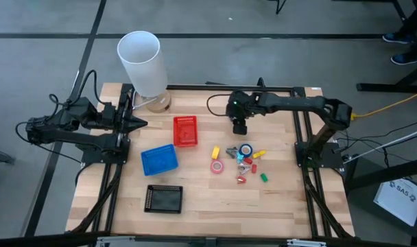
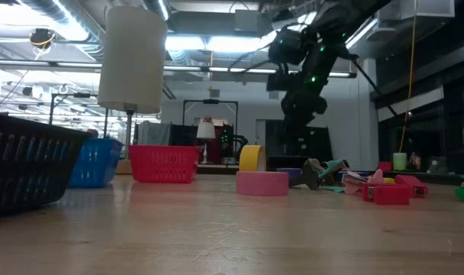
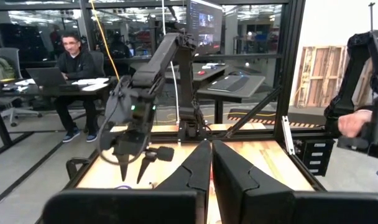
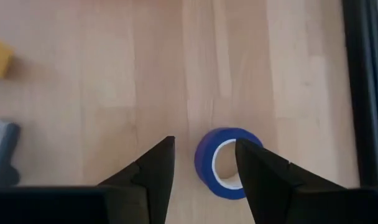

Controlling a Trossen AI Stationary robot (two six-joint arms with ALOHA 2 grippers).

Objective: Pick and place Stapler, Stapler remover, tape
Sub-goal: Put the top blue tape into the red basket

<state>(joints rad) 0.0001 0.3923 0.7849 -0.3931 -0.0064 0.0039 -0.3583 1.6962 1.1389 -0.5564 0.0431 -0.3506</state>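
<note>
A blue tape roll [image 4: 229, 163] lies flat on the wooden table [image 1: 277, 206], also seen from above [image 1: 245, 149]. My right gripper [image 4: 204, 149] hangs open above it, pointing steeply down, with one finger on either side of the roll and touching nothing. It stands high over the table in the low view [image 2: 297, 126]. A yellow roll [image 1: 215, 152] stands on edge beside a flat pink roll [image 1: 217, 167]. Small red, yellow and green pieces [image 1: 253, 168] lie close by; which is the stapler or the remover I cannot tell. My left gripper [image 3: 211, 162] waits shut at the table's left edge.
A red basket [image 1: 185, 131], a blue basket [image 1: 158, 159] and a black basket [image 1: 164, 199] stand left of the small things. A white cylinder [image 1: 141, 62] rises at the far left corner. A person sits at a desk beyond the table [image 3: 74, 62].
</note>
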